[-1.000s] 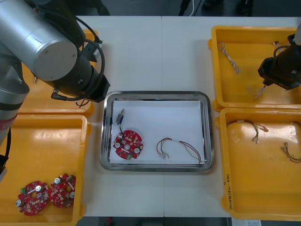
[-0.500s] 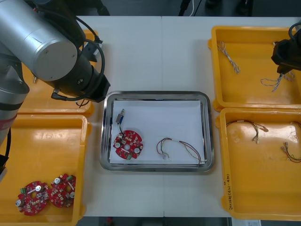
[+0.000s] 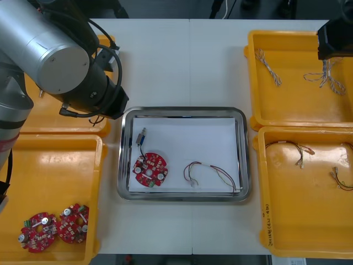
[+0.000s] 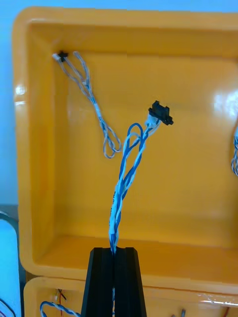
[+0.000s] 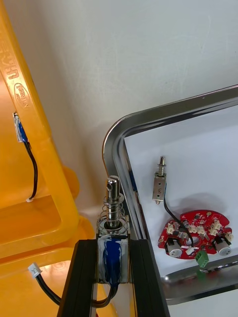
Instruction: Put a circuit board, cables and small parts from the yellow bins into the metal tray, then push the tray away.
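The tray point(image 3: 182, 110) lies in the middle of the table point(image 3: 182, 61), and in it we see a board point(image 3: 149, 170), a small part point(image 3: 141, 136) and a red-yellow cable point(image 3: 212, 174). The right gripper point(image 4: 113, 251) hangs above the far right bin point(image 3: 287, 105), fingers pressed together on a blue-white cable point(image 4: 126, 178) that dangles over the bin floor. The left arm reaches over the far left side, and the left gripper point(image 5: 113, 242) is just beside the tray's corner, pinching a metal part point(image 5: 113, 218) that sticks out past the fingertips.
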You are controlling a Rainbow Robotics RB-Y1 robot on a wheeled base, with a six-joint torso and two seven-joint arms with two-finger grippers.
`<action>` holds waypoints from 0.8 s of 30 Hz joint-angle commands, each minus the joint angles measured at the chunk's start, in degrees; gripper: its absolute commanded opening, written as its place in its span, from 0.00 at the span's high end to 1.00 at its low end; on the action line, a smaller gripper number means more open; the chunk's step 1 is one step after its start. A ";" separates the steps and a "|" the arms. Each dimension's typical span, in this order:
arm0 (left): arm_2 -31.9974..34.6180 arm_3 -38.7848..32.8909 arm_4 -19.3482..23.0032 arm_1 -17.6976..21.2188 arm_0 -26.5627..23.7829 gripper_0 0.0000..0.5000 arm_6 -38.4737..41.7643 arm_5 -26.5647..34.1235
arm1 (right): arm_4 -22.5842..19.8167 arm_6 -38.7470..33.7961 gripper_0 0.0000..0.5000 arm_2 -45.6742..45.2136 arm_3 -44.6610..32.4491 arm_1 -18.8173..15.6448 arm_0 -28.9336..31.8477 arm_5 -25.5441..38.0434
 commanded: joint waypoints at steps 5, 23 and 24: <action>2.00 -2.12 0.36 -0.45 -2.09 1.00 2.86 0.43 | -9.59 4.03 1.00 12.37 -9.95 -4.53 -1.88 0.22; 2.26 -2.12 0.89 -0.36 -2.09 1.00 3.12 0.43 | -19.34 17.13 1.00 30.39 -19.97 -6.28 -1.88 -0.62; 2.35 -2.12 0.89 -0.36 -2.09 1.00 3.21 0.43 | -19.34 18.19 1.00 30.74 -19.97 -6.28 -1.88 -1.14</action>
